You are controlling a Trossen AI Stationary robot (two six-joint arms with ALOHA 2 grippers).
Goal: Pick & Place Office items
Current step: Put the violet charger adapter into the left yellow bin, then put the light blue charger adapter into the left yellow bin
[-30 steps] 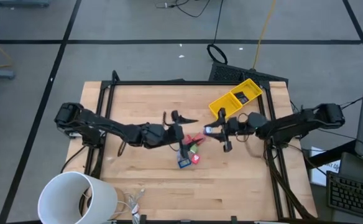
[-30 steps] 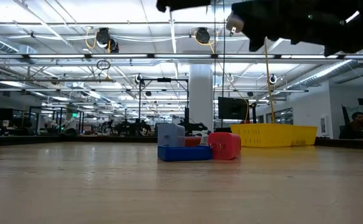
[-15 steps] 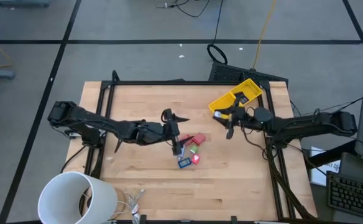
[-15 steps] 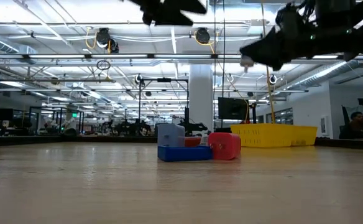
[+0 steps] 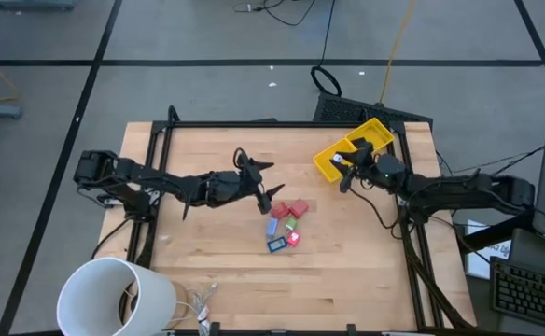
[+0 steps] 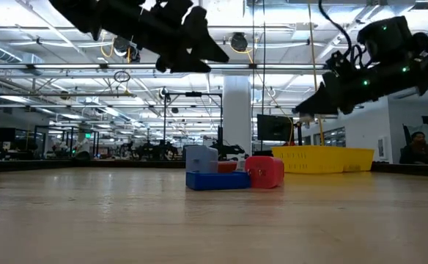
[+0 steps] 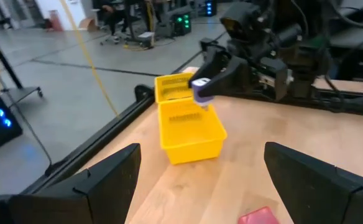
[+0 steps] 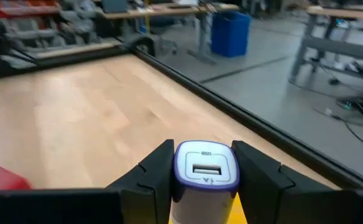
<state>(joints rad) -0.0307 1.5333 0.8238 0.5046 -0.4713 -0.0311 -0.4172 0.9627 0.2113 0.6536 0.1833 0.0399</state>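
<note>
The office items lie in a small cluster [image 5: 286,226] mid-table: red blocks [image 5: 299,209], blue rectangles [image 5: 277,245], a green bit [image 5: 290,223] and a pink-red bit [image 5: 293,239]. In the low view they show as a pile [image 6: 232,172]. My left gripper [image 5: 258,181] hovers open just far-left of the cluster, touching nothing. My right gripper [image 5: 344,171] hangs over the near end of the yellow bin [image 5: 352,149], shut on a small white piece with a blue-violet rim [image 8: 205,169]. That piece also shows in the left wrist view [image 7: 201,87]. My right gripper pinches the white, blue-rimmed piece between its two fingers [image 8: 160,171], one on each side wall [image 8: 180,177]. The slotted end face [image 8: 205,167] is turned back up toward the wrist camera. The piece is lifted clear, above the yellow bin's near end [image 8: 236,208].
A big white cylinder [image 5: 114,297] stands at the near-left corner with cables [image 5: 198,303] beside it. The yellow bin [image 7: 188,121] sits slanted at the far-right corner and holds a dark item [image 5: 364,145]. A black frame [image 5: 151,159] edges the table. Bare wood lies near and left.
My right gripper has carried the white piece from beside the cluster toward the far-right, to above the yellow bin's near end. My left gripper has drawn back from over the cluster toward the far-left and stays open. The cluster has not moved.
</note>
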